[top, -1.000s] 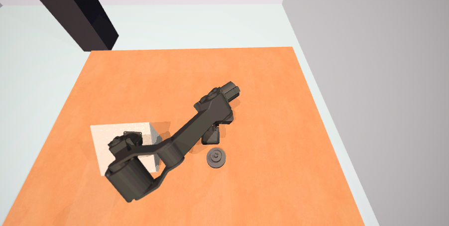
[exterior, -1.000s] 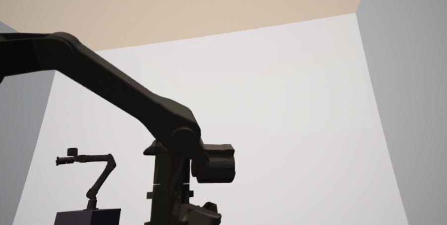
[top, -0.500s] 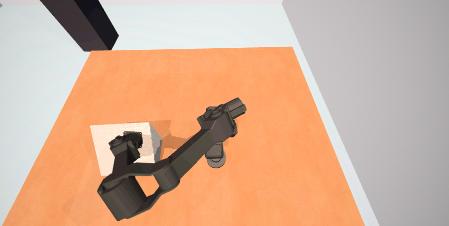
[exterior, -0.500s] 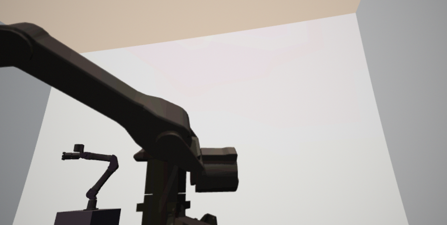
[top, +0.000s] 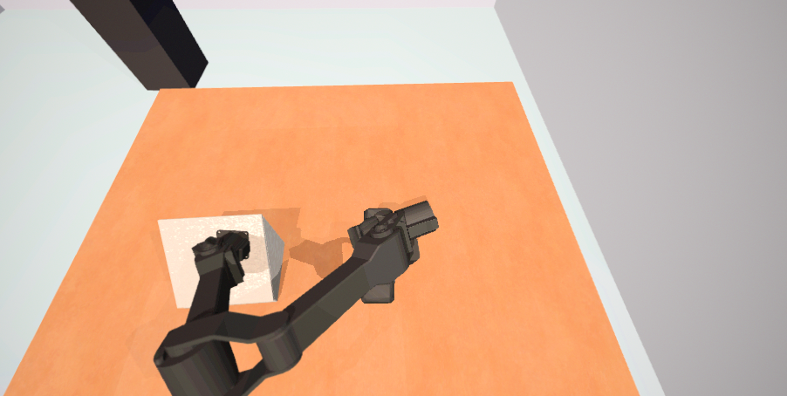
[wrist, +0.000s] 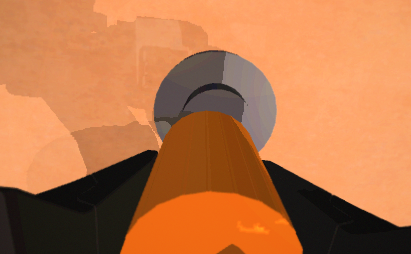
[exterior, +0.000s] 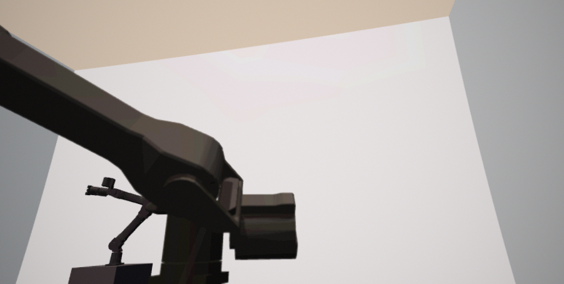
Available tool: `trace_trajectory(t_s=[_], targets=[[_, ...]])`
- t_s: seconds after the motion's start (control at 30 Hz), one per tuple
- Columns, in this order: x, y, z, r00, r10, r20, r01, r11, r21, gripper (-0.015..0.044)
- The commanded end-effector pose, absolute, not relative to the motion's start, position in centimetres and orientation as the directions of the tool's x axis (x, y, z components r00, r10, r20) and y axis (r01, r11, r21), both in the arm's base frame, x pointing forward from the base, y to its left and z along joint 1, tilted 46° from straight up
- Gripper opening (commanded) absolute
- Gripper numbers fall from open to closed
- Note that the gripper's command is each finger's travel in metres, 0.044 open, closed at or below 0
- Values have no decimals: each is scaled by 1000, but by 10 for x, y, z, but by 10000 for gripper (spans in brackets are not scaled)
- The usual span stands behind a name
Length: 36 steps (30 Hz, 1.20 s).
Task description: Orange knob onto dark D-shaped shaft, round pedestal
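Observation:
My gripper is shut on the orange knob, a ribbed cylinder that points away from the wrist camera. In the wrist view the knob's far end lies over the middle of the round grey pedestal, which sits on the orange table. The knob hides the dark shaft; only a dark arc shows above it. I cannot tell whether the knob touches the shaft. In the top view the arm covers the pedestal and the knob. In the exterior view neither shows.
The arm stands on a white block at the front left of the orange table. A dark slanted post rises beyond the back left corner. A small second arm shows far off in the exterior view.

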<state>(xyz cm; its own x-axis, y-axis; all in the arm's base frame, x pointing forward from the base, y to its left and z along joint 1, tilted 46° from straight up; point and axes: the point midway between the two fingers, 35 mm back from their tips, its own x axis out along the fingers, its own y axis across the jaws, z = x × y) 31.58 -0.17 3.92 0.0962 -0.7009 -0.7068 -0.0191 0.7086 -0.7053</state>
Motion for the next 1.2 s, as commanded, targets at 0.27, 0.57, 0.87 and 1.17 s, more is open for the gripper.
trace_trajectory(t_s=[0.27, 0.57, 0.87, 1.17], targets=[[317, -22, 27, 98, -706, -701, -26, 702, -711, 0], [318, -24, 25, 98, -707, -701, -18, 703, -711, 0], [318, -26, 25, 98, -707, -701, -18, 703, -711, 0], [318, -26, 24, 98, -707, -701, -18, 703, -711, 0]])
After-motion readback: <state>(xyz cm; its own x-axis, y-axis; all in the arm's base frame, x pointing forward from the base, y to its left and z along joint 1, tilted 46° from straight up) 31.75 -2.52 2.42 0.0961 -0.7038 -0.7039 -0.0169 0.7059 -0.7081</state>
